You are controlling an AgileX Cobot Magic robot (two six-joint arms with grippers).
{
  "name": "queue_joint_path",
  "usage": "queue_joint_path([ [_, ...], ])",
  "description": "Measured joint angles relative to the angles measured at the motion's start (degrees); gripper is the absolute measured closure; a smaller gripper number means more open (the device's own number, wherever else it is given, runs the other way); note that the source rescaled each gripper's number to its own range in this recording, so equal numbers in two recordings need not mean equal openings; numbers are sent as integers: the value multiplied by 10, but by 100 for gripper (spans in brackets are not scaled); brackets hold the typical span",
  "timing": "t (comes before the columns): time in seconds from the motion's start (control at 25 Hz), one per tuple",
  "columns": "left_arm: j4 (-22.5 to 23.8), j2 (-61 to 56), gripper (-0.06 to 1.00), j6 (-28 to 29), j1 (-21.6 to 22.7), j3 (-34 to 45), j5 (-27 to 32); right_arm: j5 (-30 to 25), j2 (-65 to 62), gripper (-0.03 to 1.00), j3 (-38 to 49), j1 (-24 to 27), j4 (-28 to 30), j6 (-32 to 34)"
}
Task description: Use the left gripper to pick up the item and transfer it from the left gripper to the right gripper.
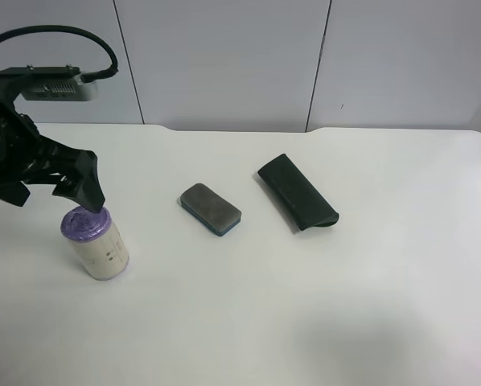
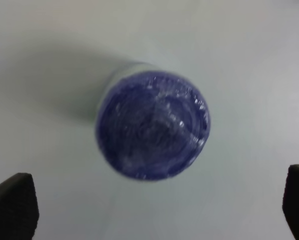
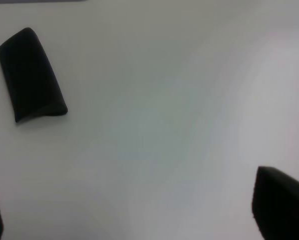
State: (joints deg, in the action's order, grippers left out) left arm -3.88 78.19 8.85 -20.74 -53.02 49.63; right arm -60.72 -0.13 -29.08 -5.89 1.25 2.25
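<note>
The item, a cream canister with a purple top, stands upright on the white table at the exterior high view's left. My left gripper hangs just above it, one finger close to the purple top. The left wrist view looks straight down on the purple top, and my left gripper is open with its fingertips wide apart and holding nothing. My right gripper is open and empty over bare table, and it is out of the exterior high view.
A grey-and-blue eraser block lies at the table's middle. A flat dark green case lies to its right and also shows in the right wrist view. A grey panelled wall stands behind the table.
</note>
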Motion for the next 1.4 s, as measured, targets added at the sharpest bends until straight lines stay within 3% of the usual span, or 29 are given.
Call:
queue_joint_path([
  [0.32, 1, 66, -6, 9, -3, 0, -49, 0, 0, -3, 0, 0, 0, 0],
  [0.64, 39, 121, -6, 11, -3, 0, -55, 0, 0, -3, 0, 0, 0, 0],
  [1.04, 47, 182, -4, 11, -3, 0, -60, 0, 0, -3, 0, 0, 0, 0],
  [1.12, 47, 186, 10, 11, -3, 0, -61, 0, 0, -3, 0, 0, 0, 0],
  [1.2, 47, 188, 35, 11, -3, 0, -62, 0, 0, -3, 0, 0, 0, 0],
  [1.32, 47, 188, 88, 11, -3, 0, -64, 0, 0, -3, 0, 0, 0, 0],
  [1.4, 47, 188, 94, 11, -3, 0, -64, 0, 0, -3, 0, 0, 0, 0],
])
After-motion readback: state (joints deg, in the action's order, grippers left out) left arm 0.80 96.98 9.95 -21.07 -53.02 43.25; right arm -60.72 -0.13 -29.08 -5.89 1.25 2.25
